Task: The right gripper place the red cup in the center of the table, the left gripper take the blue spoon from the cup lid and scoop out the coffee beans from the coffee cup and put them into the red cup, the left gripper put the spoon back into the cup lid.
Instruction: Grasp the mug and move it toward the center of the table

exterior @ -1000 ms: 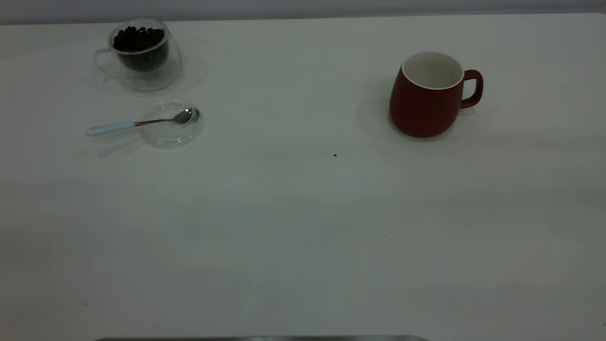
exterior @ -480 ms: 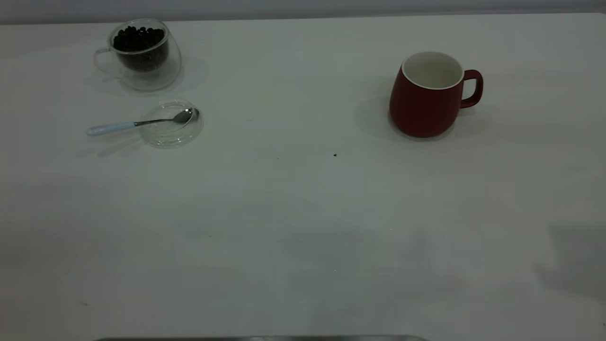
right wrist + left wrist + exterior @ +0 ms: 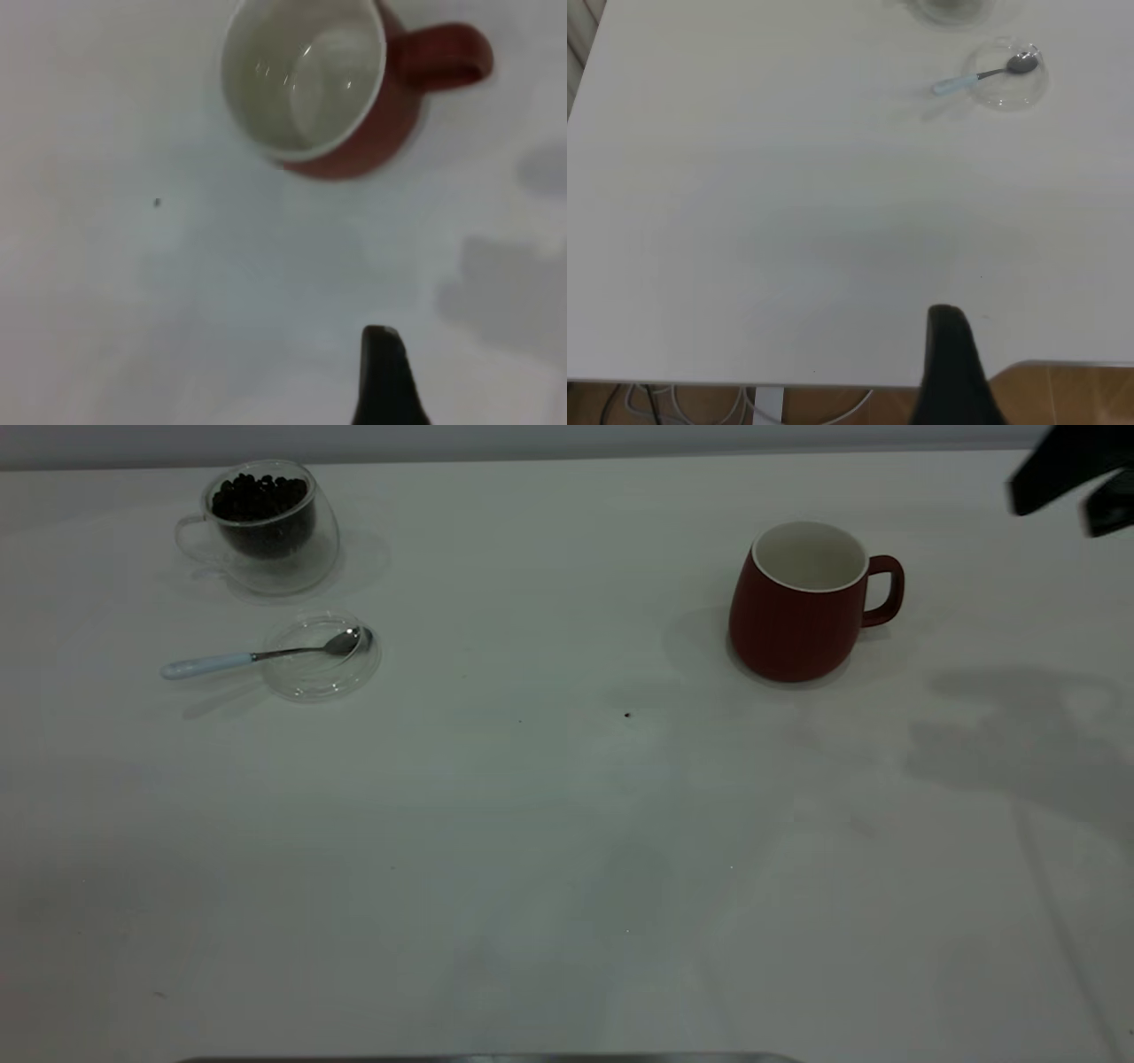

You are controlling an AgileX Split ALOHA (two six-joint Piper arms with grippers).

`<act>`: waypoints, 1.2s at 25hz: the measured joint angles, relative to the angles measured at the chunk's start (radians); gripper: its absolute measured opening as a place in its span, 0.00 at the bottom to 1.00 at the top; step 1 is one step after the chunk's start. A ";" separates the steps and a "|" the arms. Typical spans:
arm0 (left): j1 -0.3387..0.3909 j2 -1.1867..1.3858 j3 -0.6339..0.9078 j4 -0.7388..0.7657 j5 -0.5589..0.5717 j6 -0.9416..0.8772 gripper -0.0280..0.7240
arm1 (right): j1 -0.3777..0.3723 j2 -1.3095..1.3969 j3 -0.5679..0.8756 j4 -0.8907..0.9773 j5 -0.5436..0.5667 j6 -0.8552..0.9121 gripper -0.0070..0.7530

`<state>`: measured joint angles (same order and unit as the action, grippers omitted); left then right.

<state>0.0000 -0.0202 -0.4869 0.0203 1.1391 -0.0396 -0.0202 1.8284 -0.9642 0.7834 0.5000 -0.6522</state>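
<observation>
The red cup (image 3: 797,615) stands upright on the white table (image 3: 567,850) at the right, its handle pointing right. It also shows in the right wrist view (image 3: 354,150), empty. My right gripper (image 3: 1052,515) hangs above the table's far right corner, open, apart from the cup. At the far left the clear coffee cup (image 3: 266,558) holds coffee beans (image 3: 260,498). In front of it the blue spoon (image 3: 208,663) rests with its bowl in the clear cup lid (image 3: 323,673). My left gripper (image 3: 950,354) is far from the spoon (image 3: 957,84) and lid (image 3: 1007,88).
A small dark speck (image 3: 627,714) lies near the table's middle. The right arm's shadow (image 3: 1019,744) falls on the table to the right of the red cup. The table's near edge (image 3: 833,385) shows in the left wrist view.
My right gripper has come into the exterior view at the top right. Its shadow has moved up the table toward the red cup. The cups, lid and spoon have not moved.
</observation>
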 joint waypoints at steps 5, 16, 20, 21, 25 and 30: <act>0.000 0.000 0.000 0.000 0.000 0.000 0.79 | 0.000 0.195 -0.166 0.012 0.006 -0.003 0.71; 0.000 0.000 0.000 0.000 0.000 -0.001 0.79 | -0.024 0.498 -0.482 0.013 0.123 -0.003 0.71; 0.000 0.000 0.000 0.000 0.000 -0.001 0.79 | -0.025 0.557 -0.514 -0.018 0.182 -0.019 0.71; 0.000 0.000 0.000 0.000 0.000 -0.001 0.79 | -0.025 0.566 -0.516 -0.030 0.185 -0.025 0.71; 0.000 0.000 0.000 0.000 0.000 -0.001 0.79 | -0.023 0.581 -0.527 -0.037 0.166 -0.036 0.71; 0.000 0.000 0.000 0.000 0.000 -0.001 0.79 | 0.002 0.584 -0.533 -0.034 0.126 -0.045 0.71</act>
<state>0.0000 -0.0202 -0.4869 0.0203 1.1391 -0.0406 -0.0184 2.4120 -1.4969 0.7499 0.6264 -0.6974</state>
